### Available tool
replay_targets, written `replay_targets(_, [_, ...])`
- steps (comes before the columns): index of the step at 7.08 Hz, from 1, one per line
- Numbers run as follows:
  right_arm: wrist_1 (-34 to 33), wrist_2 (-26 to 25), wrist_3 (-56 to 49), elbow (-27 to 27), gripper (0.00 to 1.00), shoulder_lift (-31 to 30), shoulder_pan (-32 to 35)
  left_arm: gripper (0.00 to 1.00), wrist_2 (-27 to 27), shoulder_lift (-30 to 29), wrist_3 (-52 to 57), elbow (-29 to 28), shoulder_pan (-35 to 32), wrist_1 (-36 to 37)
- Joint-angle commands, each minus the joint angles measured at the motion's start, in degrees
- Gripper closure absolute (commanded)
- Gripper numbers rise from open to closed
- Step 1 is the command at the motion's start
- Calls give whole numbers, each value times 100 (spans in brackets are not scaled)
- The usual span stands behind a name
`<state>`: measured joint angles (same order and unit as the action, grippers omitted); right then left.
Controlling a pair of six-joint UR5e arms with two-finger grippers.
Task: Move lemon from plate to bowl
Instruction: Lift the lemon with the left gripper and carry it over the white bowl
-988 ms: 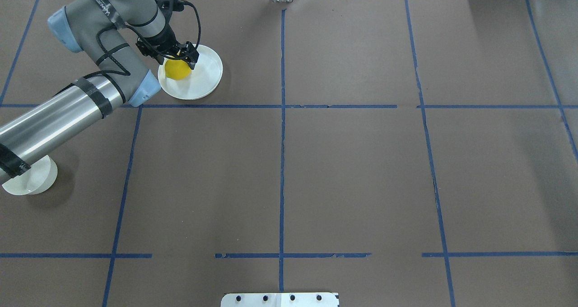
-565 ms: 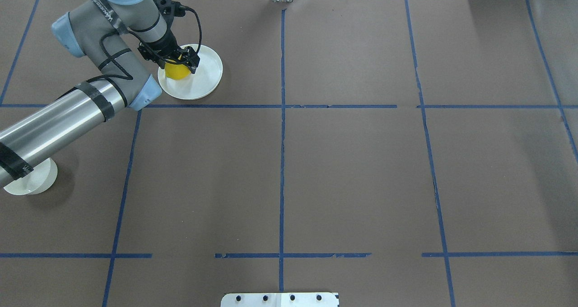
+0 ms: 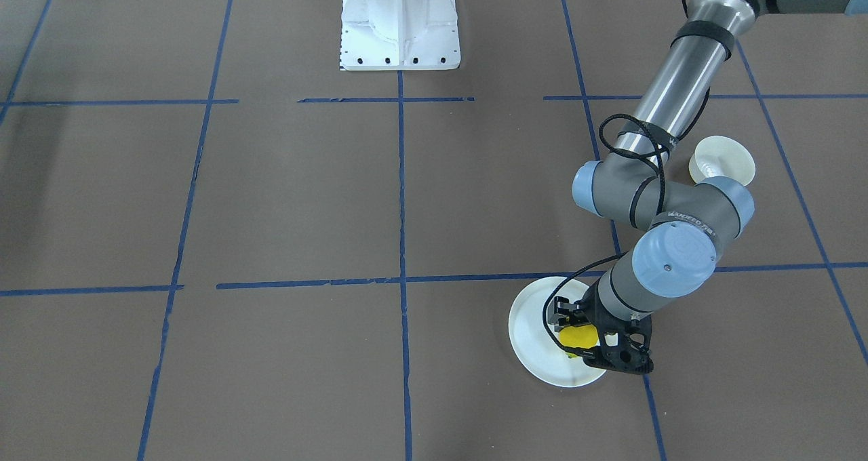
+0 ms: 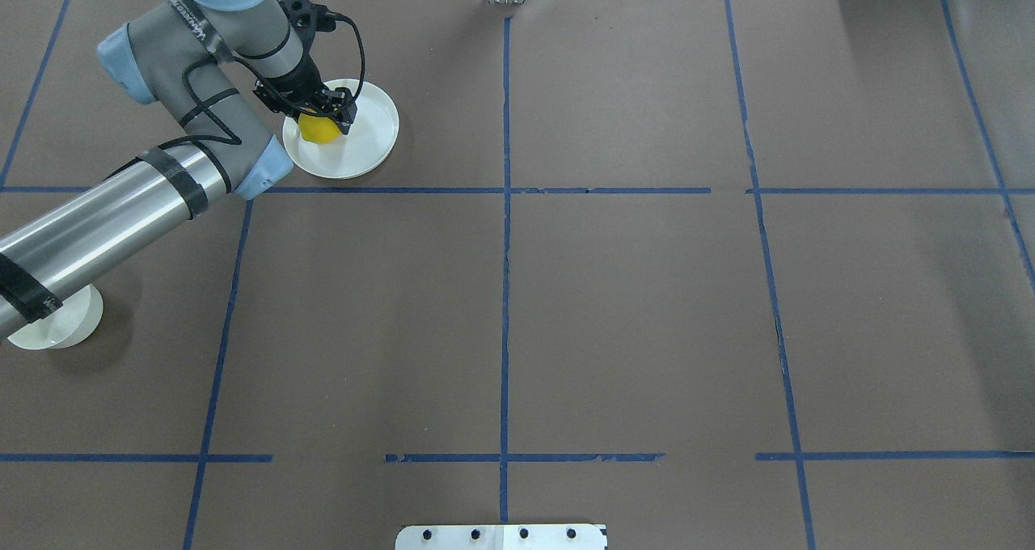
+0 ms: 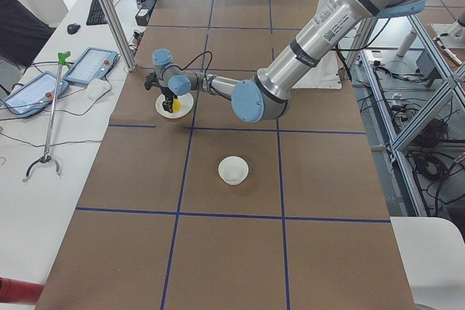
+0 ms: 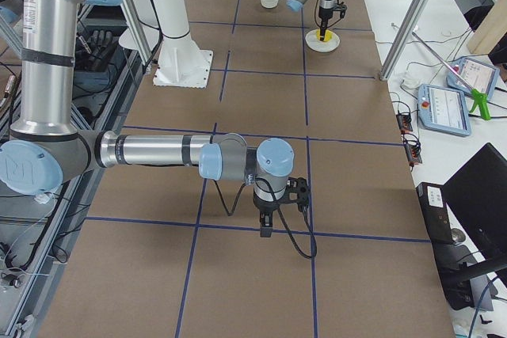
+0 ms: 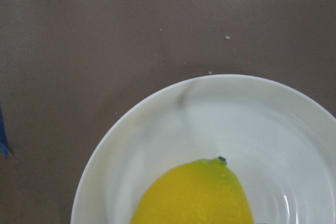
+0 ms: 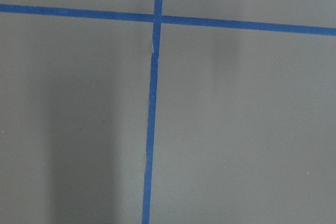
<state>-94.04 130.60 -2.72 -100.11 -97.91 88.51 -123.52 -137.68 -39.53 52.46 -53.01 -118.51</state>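
Note:
The yellow lemon (image 4: 318,129) lies on the left part of the flat white plate (image 4: 365,139) at the far left of the table. My left gripper (image 4: 317,113) points down over the lemon, its fingers open on either side of it. In the front view the lemon (image 3: 578,339) shows between the black fingers over the plate (image 3: 536,332). The left wrist view shows the lemon (image 7: 194,195) resting in the plate (image 7: 131,145). The small deep white bowl (image 4: 57,323) stands near the left edge, partly under my left arm; it also shows in the front view (image 3: 722,159). My right gripper (image 6: 265,231) shows only in the right side view; I cannot tell its state.
Brown table cover with a blue tape grid. The robot's white base (image 3: 399,20) stands at the middle of the near edge. My left arm's forearm stretches over the bowl. The right wrist view shows only table and a tape crossing (image 8: 156,18).
My left gripper has come down lower around the lemon and hides more of it. The left elbow shifted slightly toward the near edge. Plate, lemon and bowl stayed in place.

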Motion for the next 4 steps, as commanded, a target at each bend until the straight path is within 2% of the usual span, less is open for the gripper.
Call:
replay_targets(1, [0,0,0,0,0,0,0,100,-188,309,42,838,-436,404])
replay_targets(4, [0,0,0,0,0,0,0,100,-234,1871,25,3709,-683,2046])
